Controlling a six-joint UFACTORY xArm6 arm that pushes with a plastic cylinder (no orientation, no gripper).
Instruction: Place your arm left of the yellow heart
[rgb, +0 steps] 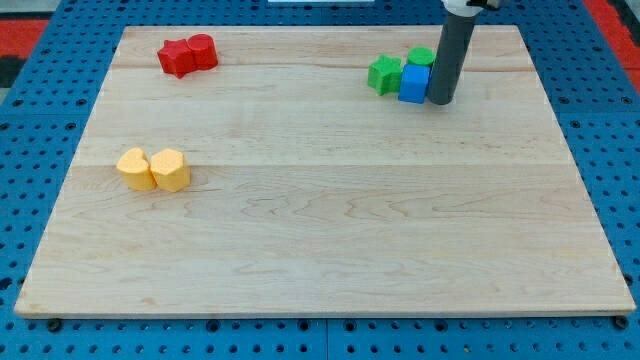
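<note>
rod upright, my tip (441, 102) touching blue block (413, 84), far from yellow heart (170, 170)

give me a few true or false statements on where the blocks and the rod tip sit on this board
1. My tip sits just to the view's right of the blue block. True.
2. The two yellow blocks lie side by side near the view's left edge. True.
3. The red blocks lie at the view's bottom right. False: they are at the view's top left.
4. My tip is touching the yellow blocks. False: it is far across the board, at the view's top right.
5. A green block sits just to the view's left of the blue block. True.
</note>
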